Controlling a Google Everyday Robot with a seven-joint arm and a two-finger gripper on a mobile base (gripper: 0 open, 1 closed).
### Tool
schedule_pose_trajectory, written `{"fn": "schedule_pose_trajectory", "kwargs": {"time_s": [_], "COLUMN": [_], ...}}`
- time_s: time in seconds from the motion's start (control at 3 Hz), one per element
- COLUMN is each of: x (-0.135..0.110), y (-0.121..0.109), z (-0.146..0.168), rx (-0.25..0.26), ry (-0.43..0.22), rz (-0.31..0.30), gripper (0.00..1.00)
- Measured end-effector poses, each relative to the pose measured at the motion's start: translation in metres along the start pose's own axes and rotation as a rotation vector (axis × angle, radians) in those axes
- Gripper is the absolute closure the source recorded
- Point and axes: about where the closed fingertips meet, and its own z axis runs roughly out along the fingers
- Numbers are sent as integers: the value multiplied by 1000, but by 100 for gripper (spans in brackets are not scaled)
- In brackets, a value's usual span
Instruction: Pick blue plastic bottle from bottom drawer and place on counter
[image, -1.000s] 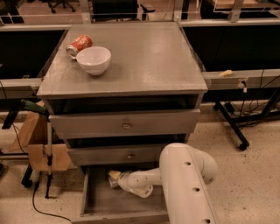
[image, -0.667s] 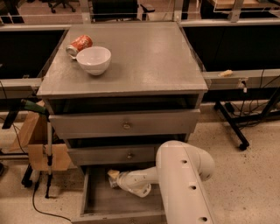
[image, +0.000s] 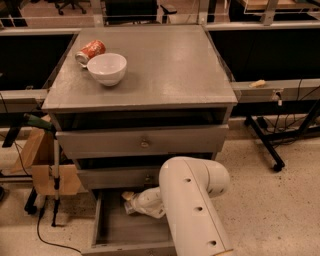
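The blue plastic bottle (image: 146, 202) lies on its side in the open bottom drawer (image: 107, 235). My white arm (image: 192, 205) comes in from the lower right and reaches down into that drawer. My gripper (image: 131, 201) is at the bottle, showing to the left of the arm's thick link. The counter (image: 170, 65) is the grey top of the cabinet, above the drawers.
An orange-red soda can (image: 90, 51) lies on the counter's back left, with a white bowl (image: 107, 68) just in front of it. The two upper drawers (image: 144, 142) stand slightly open. A cardboard box (image: 42, 165) and cables sit left of the cabinet, and a table leg (image: 265, 142) stands on the right.
My arm's thick link has shifted a little to the left over the bottom drawer. The bottle has stayed where it was.
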Motion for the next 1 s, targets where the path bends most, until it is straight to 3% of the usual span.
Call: {"fn": "schedule_pose_trajectory", "kwargs": {"time_s": [1.0], "x": [-16], "y": [-18], "z": [6], "rx": [49], "ry": [-3], "rz": [62], "gripper": [23]}}
